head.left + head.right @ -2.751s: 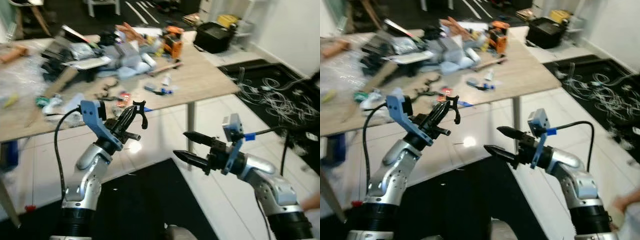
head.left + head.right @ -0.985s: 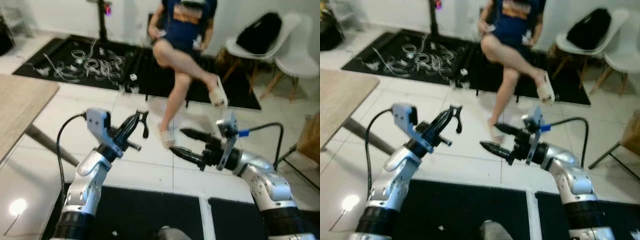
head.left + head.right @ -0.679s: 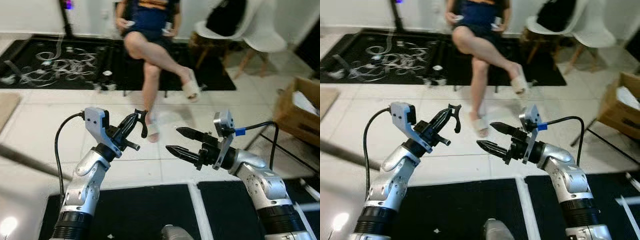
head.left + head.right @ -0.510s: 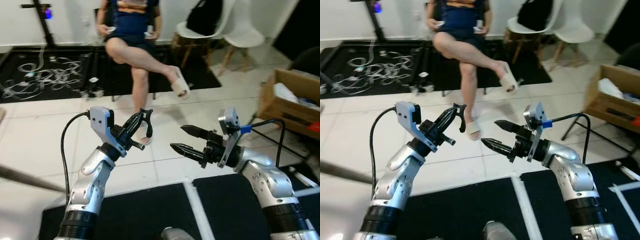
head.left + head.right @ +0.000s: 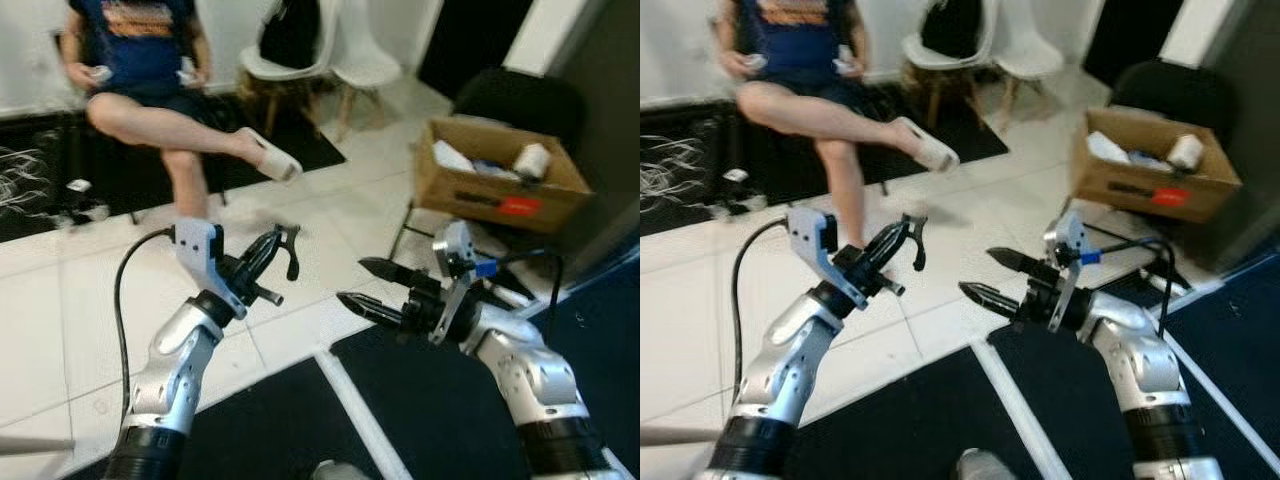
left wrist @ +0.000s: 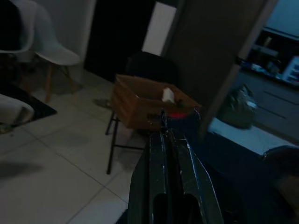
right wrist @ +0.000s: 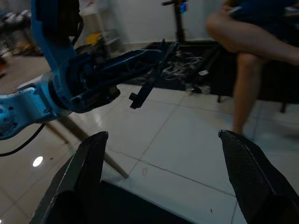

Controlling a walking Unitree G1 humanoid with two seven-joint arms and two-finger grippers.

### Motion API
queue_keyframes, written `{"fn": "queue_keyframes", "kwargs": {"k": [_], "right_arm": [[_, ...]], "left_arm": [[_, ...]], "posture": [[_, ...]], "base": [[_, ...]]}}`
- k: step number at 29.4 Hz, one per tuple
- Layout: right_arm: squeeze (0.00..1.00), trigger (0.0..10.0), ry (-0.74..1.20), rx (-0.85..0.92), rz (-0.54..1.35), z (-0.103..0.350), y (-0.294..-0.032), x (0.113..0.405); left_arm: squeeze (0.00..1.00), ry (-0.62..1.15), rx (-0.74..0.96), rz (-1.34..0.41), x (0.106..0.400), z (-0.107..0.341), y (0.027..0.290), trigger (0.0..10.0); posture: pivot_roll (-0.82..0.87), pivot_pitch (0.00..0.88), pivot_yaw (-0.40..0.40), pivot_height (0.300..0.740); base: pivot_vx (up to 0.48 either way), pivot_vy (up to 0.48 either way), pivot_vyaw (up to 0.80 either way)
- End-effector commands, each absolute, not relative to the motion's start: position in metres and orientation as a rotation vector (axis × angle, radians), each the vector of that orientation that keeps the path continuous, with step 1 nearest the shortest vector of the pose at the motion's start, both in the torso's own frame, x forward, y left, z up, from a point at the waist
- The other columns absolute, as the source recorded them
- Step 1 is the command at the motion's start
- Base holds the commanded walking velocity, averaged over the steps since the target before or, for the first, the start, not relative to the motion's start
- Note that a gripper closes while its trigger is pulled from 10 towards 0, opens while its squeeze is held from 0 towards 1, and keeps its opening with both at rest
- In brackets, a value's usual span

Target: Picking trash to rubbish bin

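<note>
I had the left claw [image 5: 283,249] raised in front of the chest with its black fingers pressed together; a small dark hooked piece [image 5: 915,238] showed at its tips, and I could not tell whether that was a scrap of trash pinched there or part of the claw itself. The right claw [image 5: 366,287] was held at about the same height, spread wide with nothing between its fingers.

The likeliest drop point I could see was the brown cardboard box [image 5: 497,180], standing on the seat of a dark chair ahead and to my right, with white and crumpled items already inside. I judged it, not with certainty, to be serving as the rubbish bin. It was well apart from both claws, so I took the step in hand to be the approach.

To do that well, I thought I should keep turning right until the box sat centred ahead, then walk in slowly, with both arms steady so nothing shook loose. A person [image 5: 150,70] sat cross-legged on a chair to my left with one foot out over the tiles, and I wanted a wide berth there. The black mat [image 5: 440,400] edges underfoot looked like a possible trip point. I meant to release only once the left claw hung directly over the open box.
</note>
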State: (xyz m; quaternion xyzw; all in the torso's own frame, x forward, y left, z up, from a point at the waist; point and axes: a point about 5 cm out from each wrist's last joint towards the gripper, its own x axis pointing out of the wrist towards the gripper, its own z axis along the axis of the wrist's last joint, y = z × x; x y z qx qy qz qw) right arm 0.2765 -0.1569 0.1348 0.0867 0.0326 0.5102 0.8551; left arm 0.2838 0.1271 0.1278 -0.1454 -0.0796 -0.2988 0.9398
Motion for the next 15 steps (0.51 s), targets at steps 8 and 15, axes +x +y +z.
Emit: {"fn": "queue_keyframes", "kwargs": {"k": [8,15], "right_arm": [[0.0,10.0,0.076,0.17,1.076,0.1355,-0.1555,0.2754],[0.0,10.0,0.075,0.171,1.075,0.136,-0.1549,0.2756]], "left_arm": [[0.0,-0.155,-0.288,-0.61,0.286,0.128,0.1267,10.0],[0.0,-0.152,-0.287,-0.611,0.2862,0.1278,0.1266,10.0]], "posture": [[-0.07,0.0,-0.025,0.74],[-0.07,0.0,-0.025,0.74]], "base": [[0.0,0.0,-0.8],[0.0,0.0,-0.8]]}}
